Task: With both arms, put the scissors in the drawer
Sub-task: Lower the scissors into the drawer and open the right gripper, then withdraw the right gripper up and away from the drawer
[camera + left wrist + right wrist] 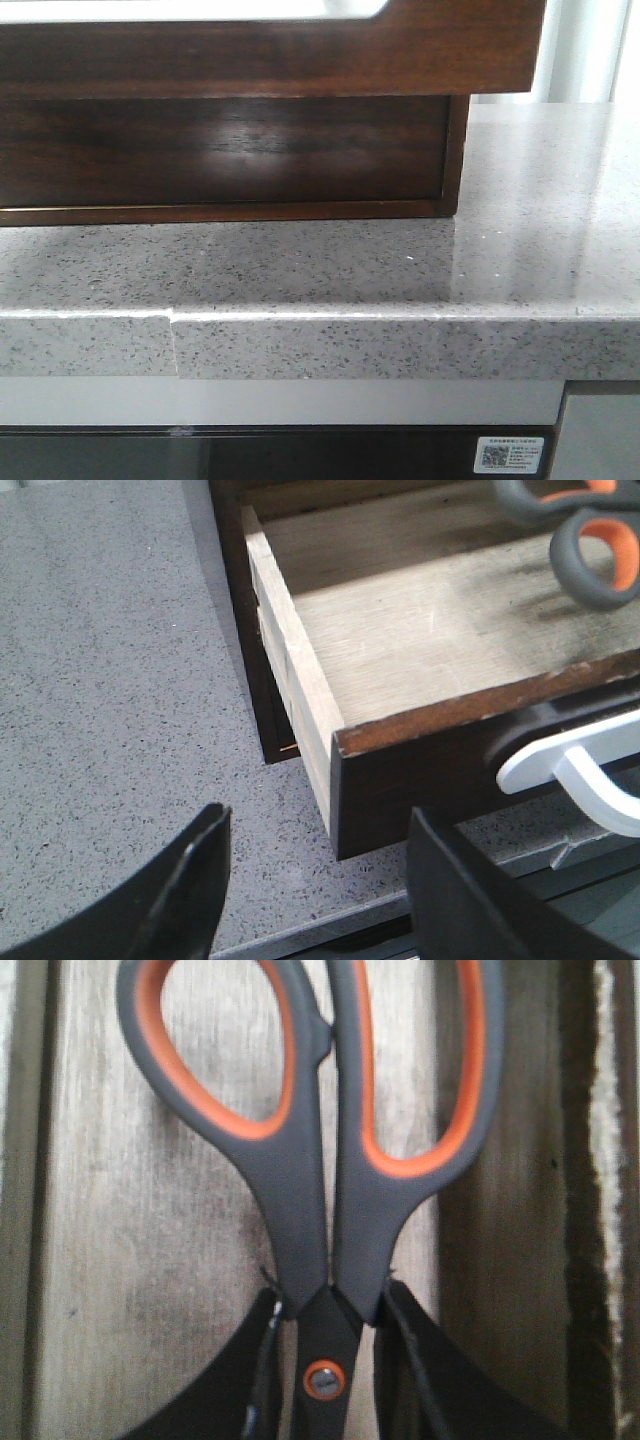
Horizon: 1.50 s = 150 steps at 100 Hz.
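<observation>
The drawer (300, 670) stands pulled open in the left wrist view, with a pale wood floor and a dark brown front. In the front view its glossy dark front (270, 50) fills the top, with a whitish strip along its upper edge. The scissors (330, 1210) have grey handles with orange lining. My right gripper (328, 1305) is shut on them at the pivot and holds them over the drawer's wooden floor. Their handles also show in the left wrist view (590, 550), above the drawer floor. My left gripper (318, 820) is open and empty, just outside the drawer's front corner.
A white curved handle (580, 770) sticks out from the drawer front. The speckled grey counter (350, 260) carries the dark wood cabinet (220, 150), and its front edge runs just below the drawer. Neither arm shows in the front view.
</observation>
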### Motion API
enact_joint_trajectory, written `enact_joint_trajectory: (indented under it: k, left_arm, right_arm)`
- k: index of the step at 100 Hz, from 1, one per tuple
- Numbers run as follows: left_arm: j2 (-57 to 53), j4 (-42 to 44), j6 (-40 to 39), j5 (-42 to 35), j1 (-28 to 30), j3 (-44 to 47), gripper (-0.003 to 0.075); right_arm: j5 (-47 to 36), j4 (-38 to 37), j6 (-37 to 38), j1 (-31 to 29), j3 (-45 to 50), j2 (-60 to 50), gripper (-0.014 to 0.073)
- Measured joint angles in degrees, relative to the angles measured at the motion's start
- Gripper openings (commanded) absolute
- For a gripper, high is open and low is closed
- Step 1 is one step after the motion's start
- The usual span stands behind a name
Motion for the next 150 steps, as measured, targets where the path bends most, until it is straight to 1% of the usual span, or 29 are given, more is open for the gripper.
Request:
enact_joint_trajectory:
  k: [25,44,64,80,86,107,134,150]
  left_arm:
    - [0.0,0.0,0.0,0.0,0.0,0.0,0.0367]
    - [0.0,0.0,0.0,0.0,0.0,0.0,0.0367]
    - [0.0,0.0,0.0,0.0,-0.1,0.0,0.0367]
    - [0.0,0.0,0.0,0.0,-0.1,0.0,0.0367]
    - [0.0,0.0,0.0,0.0,-0.1,0.0,0.0367]
    - [0.0,0.0,0.0,0.0,-0.1,0.0,0.0367]
    - [0.0,0.0,0.0,0.0,-0.1,0.0,0.0367]
    - [0.0,0.0,0.0,0.0,-0.1,0.0,0.0367]
  right_arm:
    - [1.7,-2.2,2.1,0.2,0.0,0.5,0.0048]
    - [3.2,-3.1,2.1,0.2,0.0,0.5,0.0135]
    - [3.3,-3.2,2.1,0.2,0.0,0.5,0.0171]
    - [3.3,-3.2,2.1,0.2,0.0,0.5,0.0235]
    - [3.3,-3.2,2.1,0.2,0.0,0.5,0.0247]
    - [4.7,-2.9,2.1,0.2,-1.6,0.6,0.0246]
    - [5.0,4.5,3.7,0.2,-10.4,-0.2,0.0246]
    - [5.6,5.6,6.3,0.3,-12.3,-3.7,0.0246]
